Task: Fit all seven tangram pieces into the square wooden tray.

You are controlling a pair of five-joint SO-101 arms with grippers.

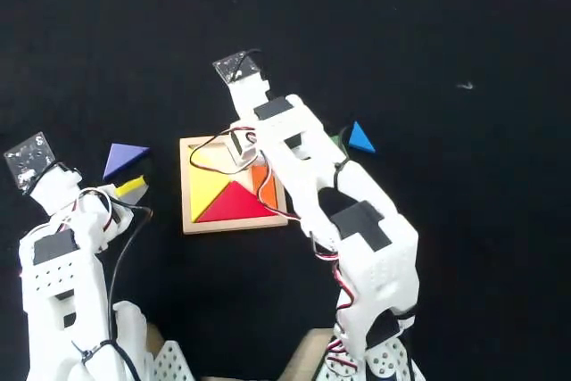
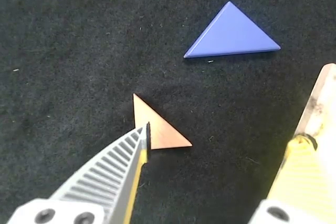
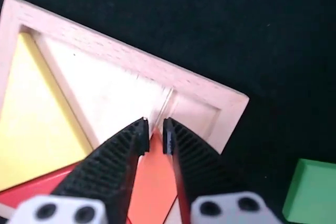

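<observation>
Black cloth is spread over the table (image 1: 464, 220), and the square wooden tray (image 1: 232, 227) is set near its middle, between the two arms. Three pieces are already laid in the tray: a yellow triangle (image 1: 205, 192) along one side, a red triangle (image 1: 234, 206) at the near edge, and an orange piece (image 1: 266, 186) against the side toward the right arm. The rest of the tray's floor is seen as bare wood.

The right gripper (image 3: 154, 129) is held over the tray, close to one inner corner. Its black fingers (image 3: 126, 153) are drawn almost together, with only a slit left between them. The point of the orange piece is seen in that slit, but whether it is pinched cannot be told.

The left gripper (image 2: 236, 100) is held low over the cloth, well apart from the tray, with its jaws spread wide and nothing between them. A small tan triangle (image 2: 156, 128) lies flat at the tip of its ribbed finger (image 2: 113, 177), and a purple triangle (image 2: 231, 32) lies just beyond, apart from both.

Two more pieces are left on the cloth past the tray's far right corner (partly hidden by the right arm in the high view): a blue triangle (image 1: 360, 137) and a green piece (image 3: 312, 192).
</observation>
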